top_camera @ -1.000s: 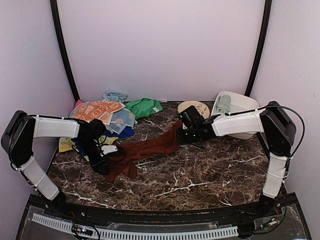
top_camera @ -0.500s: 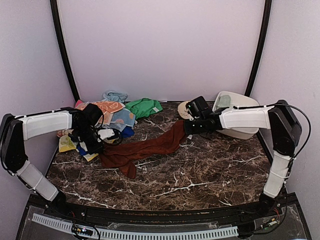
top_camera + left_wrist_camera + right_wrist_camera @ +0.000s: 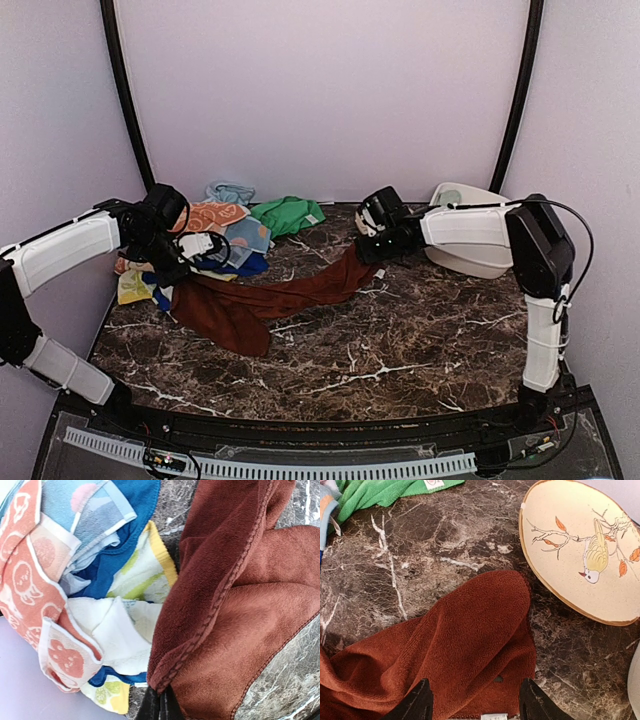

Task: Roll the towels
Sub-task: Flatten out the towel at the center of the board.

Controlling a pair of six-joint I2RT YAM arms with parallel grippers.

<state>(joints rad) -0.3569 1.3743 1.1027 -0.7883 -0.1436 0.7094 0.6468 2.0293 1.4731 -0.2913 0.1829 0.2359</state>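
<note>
The dark maroon-brown towel (image 3: 270, 295) lies stretched across the marble table between my two grippers. My left gripper (image 3: 178, 284) is shut on the hem of its left corner (image 3: 165, 680), beside the pile of coloured towels; its fingers (image 3: 159, 707) show pinched together in the left wrist view. My right gripper (image 3: 362, 250) is open over the towel's right end (image 3: 470, 640), one finger (image 3: 417, 702) on each side of it. The pale mint-green towel is partly hidden behind my right arm.
A pile of towels sits at back left: orange patterned (image 3: 205, 216), blue (image 3: 245, 262), yellow-white (image 3: 130, 288) and bright green (image 3: 288, 214). A bird-painted plate (image 3: 585, 555) lies just beyond my right gripper. A white basin (image 3: 470, 255) stands at back right.
My left gripper has pulled the maroon towel's corner back and to the left, drawing the towel out long. My right gripper has shifted a little toward the back over the other end.
</note>
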